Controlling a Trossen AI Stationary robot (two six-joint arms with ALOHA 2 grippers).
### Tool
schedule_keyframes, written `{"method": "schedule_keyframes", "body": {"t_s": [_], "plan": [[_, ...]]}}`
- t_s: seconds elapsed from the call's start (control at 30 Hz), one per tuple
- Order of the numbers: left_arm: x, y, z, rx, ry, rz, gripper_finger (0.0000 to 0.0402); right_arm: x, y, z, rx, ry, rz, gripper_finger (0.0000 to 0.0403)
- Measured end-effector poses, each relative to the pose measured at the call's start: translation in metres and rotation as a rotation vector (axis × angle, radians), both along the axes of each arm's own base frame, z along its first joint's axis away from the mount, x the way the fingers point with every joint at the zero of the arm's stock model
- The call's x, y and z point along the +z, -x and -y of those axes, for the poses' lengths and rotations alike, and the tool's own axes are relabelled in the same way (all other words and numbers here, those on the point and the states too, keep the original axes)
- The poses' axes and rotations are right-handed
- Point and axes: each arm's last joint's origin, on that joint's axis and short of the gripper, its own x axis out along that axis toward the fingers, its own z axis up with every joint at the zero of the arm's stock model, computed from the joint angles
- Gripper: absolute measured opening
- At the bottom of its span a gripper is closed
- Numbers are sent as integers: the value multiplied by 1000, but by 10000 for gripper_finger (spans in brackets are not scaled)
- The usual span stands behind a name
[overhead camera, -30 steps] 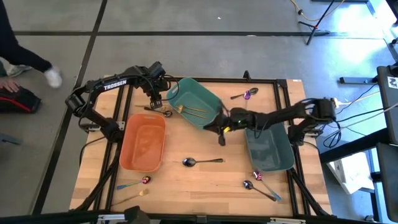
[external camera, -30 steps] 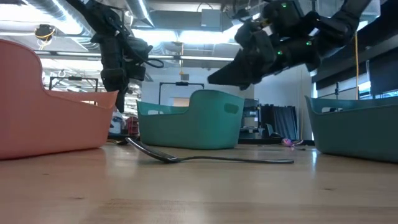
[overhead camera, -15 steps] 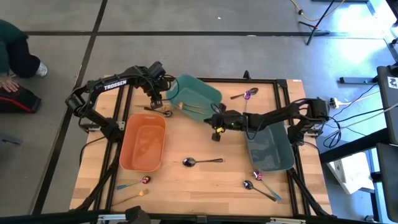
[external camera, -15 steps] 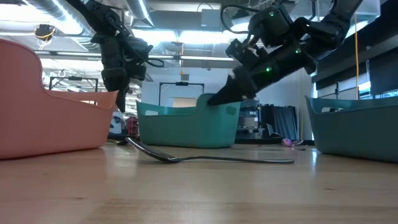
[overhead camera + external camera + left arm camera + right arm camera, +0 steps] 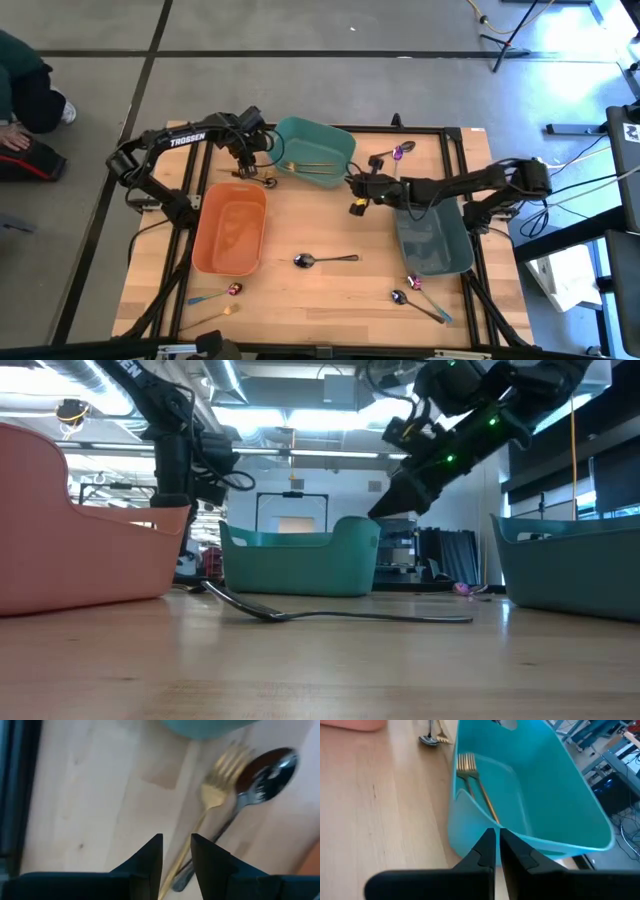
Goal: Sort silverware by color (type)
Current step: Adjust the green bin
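Left tool (image 5: 253,160) hovering over gold fork (image 5: 207,815) and dark spoon (image 5: 260,775) lying on desk (image 5: 330,290) beside teal bin (image 5: 335,145), fingers (image 5: 150,857) narrowly apart, gripping nothing. Right tool (image 5: 358,188) sitting at teal bin's near rim, fingers nearly closed, empty. Gold forks (image 5: 475,785) lying inside teal bin.

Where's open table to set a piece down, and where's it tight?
Open wood: between the orange bin and the grey-blue bin, apart from the dark spoon, and along the near edge between the corner pieces. Tight: by the teal bin, with the left gripper over a gold fork and the right gripper alongside.
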Motion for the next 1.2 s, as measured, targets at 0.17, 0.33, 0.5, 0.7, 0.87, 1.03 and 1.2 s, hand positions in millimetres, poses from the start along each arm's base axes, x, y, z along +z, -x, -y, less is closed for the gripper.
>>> {"method": "schedule_keyframes", "body": {"t_s": [0.17, 0.33, 0.5, 0.7, 0.87, 1.03, 1.2], "plan": [[-3, -1, -1, -17, 17, 9, 96, 8, 22, -2, 13, 20, 24, 19], [-21, -2, -9, -8, 88, -10, 96, 8, 43, -4, 59, 21, 67, 19], [-36, -2, -15, -26, 137, -34, 96, 8, 55, -6, 117, 44, 103, 19], [-37, -1, -15, -41, 159, -29, 96, -3, 63, -3, 161, 114, 106, 19], [-37, -2, -13, -36, 165, -37, 96, -5, 65, -1, 155, 92, 132, 19], [-28, -8, -13, -27, 171, -41, 96, -2, 63, -2, 185, 102, 159, 19], [-12, -11, -14, -31, 134, -11, 96, -2, 56, -6, 337, 46, 235, 19]]}}
